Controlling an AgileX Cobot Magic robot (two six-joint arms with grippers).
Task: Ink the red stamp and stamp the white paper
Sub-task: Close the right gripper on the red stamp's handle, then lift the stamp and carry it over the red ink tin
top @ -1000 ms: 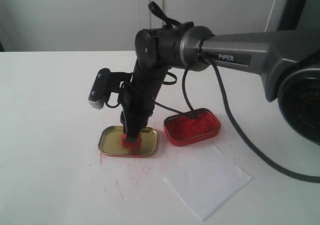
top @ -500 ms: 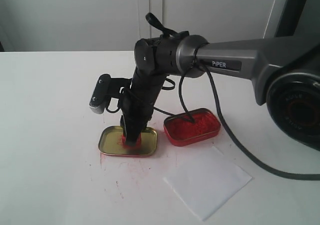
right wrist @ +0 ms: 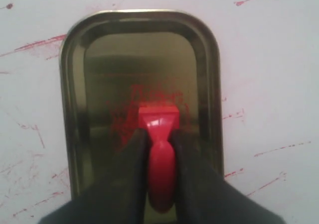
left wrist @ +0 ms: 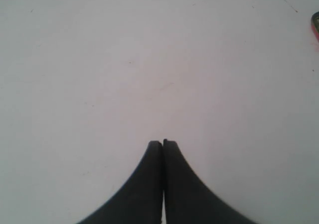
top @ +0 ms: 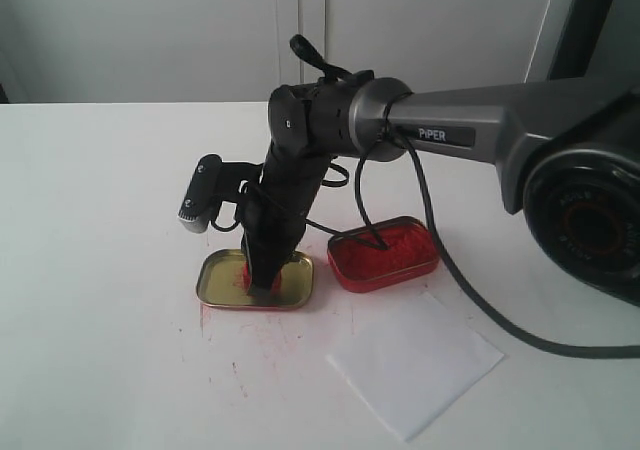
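My right gripper (top: 262, 282) (right wrist: 159, 137) is shut on the red stamp (right wrist: 159, 134), its black fingers pressing both sides of the round handle. The stamp's square base points down into a shallow gold tin (top: 215, 282) (right wrist: 144, 45) smeared with red ink. In the exterior view the stamp is mostly hidden behind the fingers. The white paper (top: 415, 360) lies flat on the table to the right of the gold tin, in front of the red ink tin (top: 385, 253). My left gripper (left wrist: 162, 143) is shut with nothing in it, over bare white tabletop.
Red ink streaks mark the white table (top: 90, 270) around and in front of the gold tin. A black cable (top: 455, 270) hangs from the right arm past the red ink tin. A sliver of a tin (left wrist: 316, 27) shows at the left wrist view's edge.
The right arm has moved slightly lower, bringing the stamp further down into the gold tin. The paper and both tins have stayed where they were.
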